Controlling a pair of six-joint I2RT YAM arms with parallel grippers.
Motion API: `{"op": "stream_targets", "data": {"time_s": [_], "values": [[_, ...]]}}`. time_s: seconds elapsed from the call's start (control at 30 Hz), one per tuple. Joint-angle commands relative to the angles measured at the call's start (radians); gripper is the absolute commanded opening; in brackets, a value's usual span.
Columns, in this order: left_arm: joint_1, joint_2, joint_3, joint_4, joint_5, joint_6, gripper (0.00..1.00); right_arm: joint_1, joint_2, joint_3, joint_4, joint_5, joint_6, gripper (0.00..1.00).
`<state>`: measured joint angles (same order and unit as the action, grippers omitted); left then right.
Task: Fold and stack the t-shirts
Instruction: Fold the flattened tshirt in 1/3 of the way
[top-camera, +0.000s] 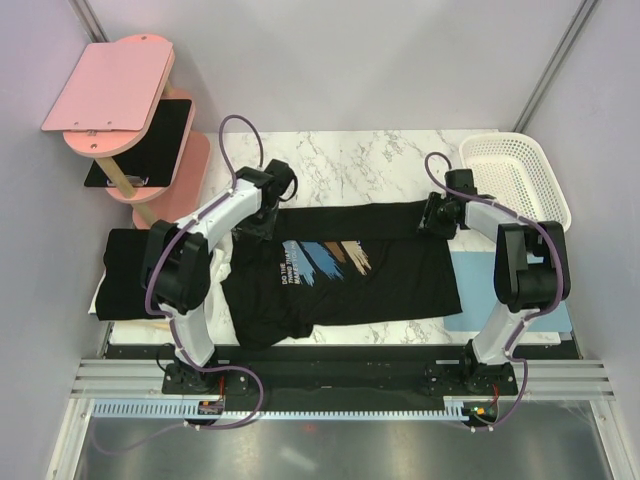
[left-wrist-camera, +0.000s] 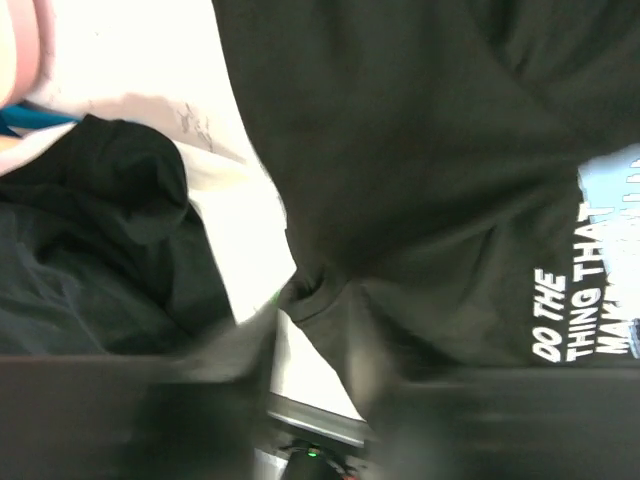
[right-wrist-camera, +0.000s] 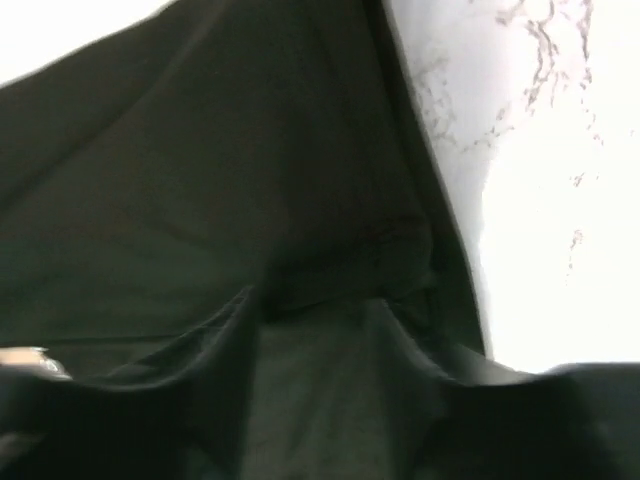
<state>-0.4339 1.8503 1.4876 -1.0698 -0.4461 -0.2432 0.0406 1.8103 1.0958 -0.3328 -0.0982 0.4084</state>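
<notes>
Two grippers sit low over the far edge of one black short-sleeved t-shirt with slanted blue, white and tan streaks and small white text on its chest (top-camera: 340, 275). The left gripper (top-camera: 262, 215) is at the end of that edge near the collar. In its wrist view the fingers are a dark blur and a small pucker of cloth lies just ahead of them, and the jaws are apart, not pinching. The right gripper (top-camera: 435, 215) is at the opposite end. Its wrist view shows the two dark fingers (right-wrist-camera: 150, 400) spread, with flat black fabric showing in the gap and a bunched crease just beyond.

The printed shirt lies spread across the middle of the white marble-patterned tabletop (top-camera: 350, 170). Its right part overlaps a light blue flat rectangular mat (top-camera: 520, 320). A second black t-shirt (top-camera: 125, 275) lies rumpled at the table's left edge, beside the left arm. Behind it stands a pink tiered shelf stand (top-camera: 110, 95) carrying a thin black rectangular board (top-camera: 165, 130). A white plastic lattice basket (top-camera: 515, 175) sits at the far right corner.
</notes>
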Motion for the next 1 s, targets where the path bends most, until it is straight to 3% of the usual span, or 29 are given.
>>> {"op": "stream_targets", "data": {"time_s": [0.0, 0.03, 0.17, 0.27, 0.3, 0.33, 0.37, 0.4, 0.67, 0.97], "values": [[-0.029, -0.049, -0.012, -0.007, -0.069, -0.074, 0.81, -0.005, -0.092, -0.017, -0.035, 0.018, -0.023, 0.85], [-0.032, -0.066, -0.013, 0.005, -0.086, -0.088, 0.99, -0.005, -0.107, -0.028, -0.020, 0.029, -0.032, 0.96], [-0.032, -0.115, 0.012, 0.062, -0.086, -0.041, 1.00, -0.004, -0.164, -0.028, 0.032, 0.032, -0.048, 0.98], [-0.032, -0.056, 0.092, 0.062, -0.086, -0.011, 0.98, 0.010, -0.125, 0.016, 0.064, 0.008, -0.062, 0.98], [-0.032, -0.036, 0.112, 0.064, -0.082, -0.007, 0.95, 0.016, -0.102, 0.062, 0.061, 0.000, -0.069, 0.88], [-0.032, 0.018, 0.152, 0.064, -0.077, -0.004, 0.74, 0.028, -0.079, 0.084, 0.058, -0.011, -0.075, 0.73], [-0.031, 0.041, 0.170, 0.064, -0.069, -0.004, 0.34, 0.034, -0.034, 0.104, 0.060, -0.044, -0.082, 0.06], [-0.029, 0.068, 0.189, 0.065, -0.065, -0.008, 0.02, 0.044, -0.011, 0.142, 0.057, -0.049, -0.083, 0.00], [0.024, 0.263, 0.322, 0.087, 0.127, -0.059, 0.02, 0.125, 0.211, 0.289, -0.022, -0.009, -0.103, 0.00], [0.067, 0.392, 0.373, 0.102, 0.188, -0.053, 0.02, 0.127, 0.284, 0.325, -0.032, 0.061, -0.097, 0.00]]}}
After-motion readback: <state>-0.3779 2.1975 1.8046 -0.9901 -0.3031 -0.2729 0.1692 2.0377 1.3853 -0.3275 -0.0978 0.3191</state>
